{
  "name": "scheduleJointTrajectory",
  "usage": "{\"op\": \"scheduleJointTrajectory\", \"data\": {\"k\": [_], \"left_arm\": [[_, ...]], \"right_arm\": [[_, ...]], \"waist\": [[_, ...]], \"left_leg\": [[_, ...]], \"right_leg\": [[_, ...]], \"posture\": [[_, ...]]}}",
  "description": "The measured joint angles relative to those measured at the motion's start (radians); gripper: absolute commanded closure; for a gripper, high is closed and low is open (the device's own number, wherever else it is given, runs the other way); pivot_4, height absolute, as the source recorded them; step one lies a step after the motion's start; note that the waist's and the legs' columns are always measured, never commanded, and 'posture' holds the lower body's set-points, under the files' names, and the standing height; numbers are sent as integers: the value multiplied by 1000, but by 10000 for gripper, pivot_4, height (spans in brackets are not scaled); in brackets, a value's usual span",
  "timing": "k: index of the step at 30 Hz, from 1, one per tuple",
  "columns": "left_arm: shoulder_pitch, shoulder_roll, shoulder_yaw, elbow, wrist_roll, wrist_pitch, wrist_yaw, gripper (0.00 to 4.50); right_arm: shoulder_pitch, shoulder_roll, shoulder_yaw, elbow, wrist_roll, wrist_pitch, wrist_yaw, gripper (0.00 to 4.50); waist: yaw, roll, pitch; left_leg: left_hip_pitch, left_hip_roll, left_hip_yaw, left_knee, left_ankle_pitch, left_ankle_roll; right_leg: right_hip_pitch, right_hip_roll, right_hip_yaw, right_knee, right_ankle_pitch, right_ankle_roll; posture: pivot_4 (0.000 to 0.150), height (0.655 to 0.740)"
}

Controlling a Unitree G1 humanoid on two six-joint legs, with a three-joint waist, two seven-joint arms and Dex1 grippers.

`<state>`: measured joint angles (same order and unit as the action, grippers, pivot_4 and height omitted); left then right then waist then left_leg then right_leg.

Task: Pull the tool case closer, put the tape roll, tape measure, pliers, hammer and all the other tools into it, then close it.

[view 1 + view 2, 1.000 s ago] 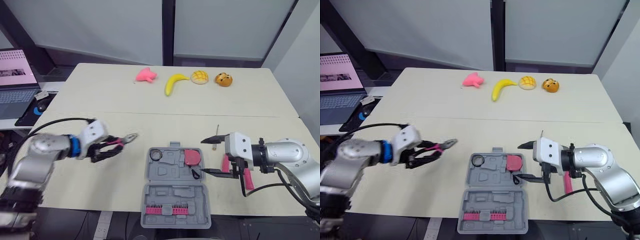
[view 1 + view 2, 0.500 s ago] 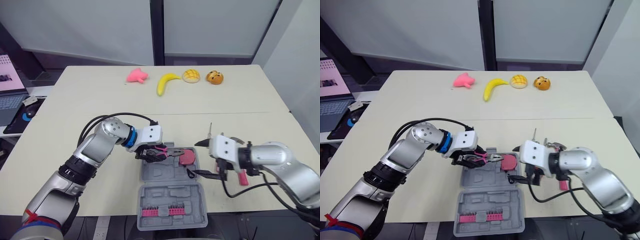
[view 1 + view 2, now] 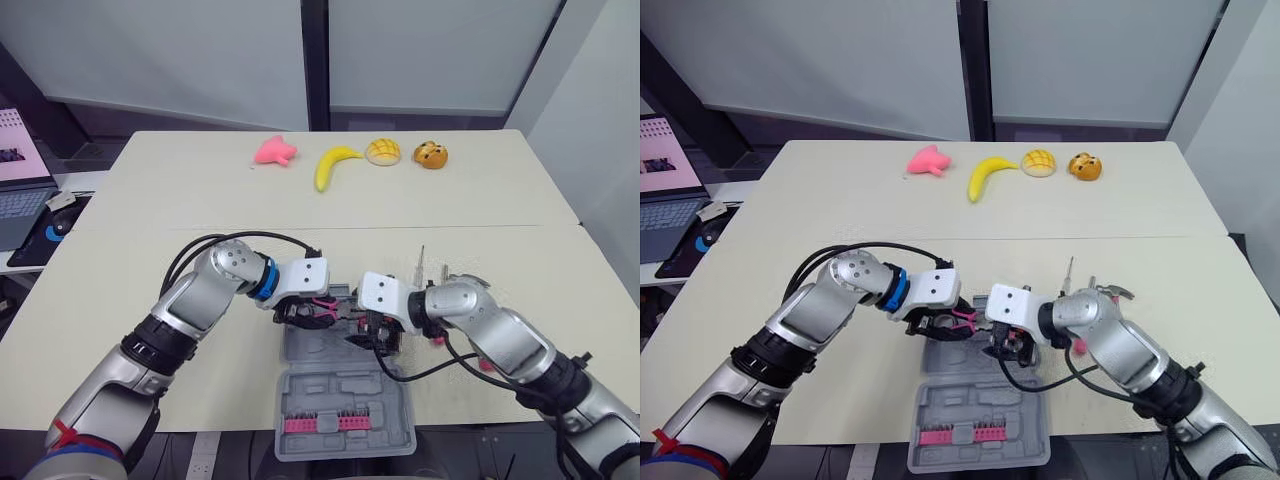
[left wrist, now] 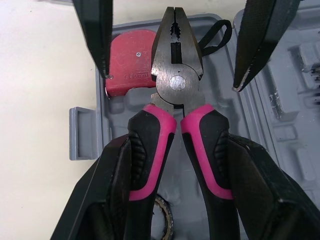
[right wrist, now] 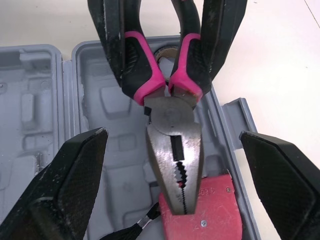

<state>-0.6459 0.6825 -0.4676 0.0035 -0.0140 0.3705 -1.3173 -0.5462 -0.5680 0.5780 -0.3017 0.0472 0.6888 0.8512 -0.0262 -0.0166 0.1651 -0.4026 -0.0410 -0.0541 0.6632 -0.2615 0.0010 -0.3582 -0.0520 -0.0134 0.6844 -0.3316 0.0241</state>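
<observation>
Left pincer [image 3: 308,312] is clamped on the pink handles of the pliers [image 4: 176,80] and holds them over the open case [image 3: 345,395], which lies at 6 o'clock on my bench [image 3: 200,200]. The tape roll [image 4: 164,216] sits at the tray's 11 o'clock. I see the pliers' nose pointing toward 3 o'clock, above the red tape measure [image 5: 202,207]. My right pincer [image 5: 173,135] is spread wide, with one finger on either side of that nose.

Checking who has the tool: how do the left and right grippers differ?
The left gripper is shut on the pliers; the right gripper is open and holds nothing. The left one clasps the pink handles; the right one straddles the metal head without touching it. Both hang over the open tool case.
</observation>
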Motion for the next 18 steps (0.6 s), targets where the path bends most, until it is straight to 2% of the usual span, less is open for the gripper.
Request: {"op": "scheduleJointTrajectory", "data": {"k": [1, 4, 9, 12, 15, 18], "left_arm": [[0, 0, 0, 0, 1, -1, 0, 21276], [0, 0, 0, 0, 5, -3, 1, 21276], [0, 0, 0, 0, 8, -4, 1, 21276], [0, 0, 0, 0, 10, -4, 4, 21276], [0, -2, 0, 0, 14, -5, 13, 21279], [0, -5, 0, 0, 15, -3, 17, 21279]], "right_arm": [[-4, 7, 3, 10, -6, -5, 0, 0], [-11, 28, 13, 33, -26, -17, 1, 6016], [-12, 41, 15, 40, -45, -24, 2, 21722], [-12, 48, 18, 42, -56, -24, 6, 28114], [-13, 49, 19, 42, -64, -25, 18, 32422], [-13, 49, 17, 42, -66, -25, 21, 32421]], "waist": [[0, 0, 0], [0, 0, 0], [0, 0, 0], [0, 0, 0], [0, 0, 0], [-1, 0, 0]], "left_leg": [[0, 0, 0, 0, 0, 0], [0, 0, 0, 0, 0, 0], [0, 0, 0, 1, 0, 0], [-1, 0, 1, 1, 0, -1], [-1, 0, 1, 1, 1, -1], [-2, 0, 1, 1, 1, -2]], "right_leg": [[0, 0, 0, 0, 0, 0], [-1, 0, 0, 2, 0, 0], [-3, 0, 1, 7, 0, 0], [-6, 0, 1, 11, 0, 0], [-8, 0, 1, 13, 0, 0], [-9, 0, 2, 13, 0, 0]], "posture": [[1500, 7193], [1500, 7193], [1500, 7193], [1500, 7193], [1500, 7193], [1500, 7193]]}}
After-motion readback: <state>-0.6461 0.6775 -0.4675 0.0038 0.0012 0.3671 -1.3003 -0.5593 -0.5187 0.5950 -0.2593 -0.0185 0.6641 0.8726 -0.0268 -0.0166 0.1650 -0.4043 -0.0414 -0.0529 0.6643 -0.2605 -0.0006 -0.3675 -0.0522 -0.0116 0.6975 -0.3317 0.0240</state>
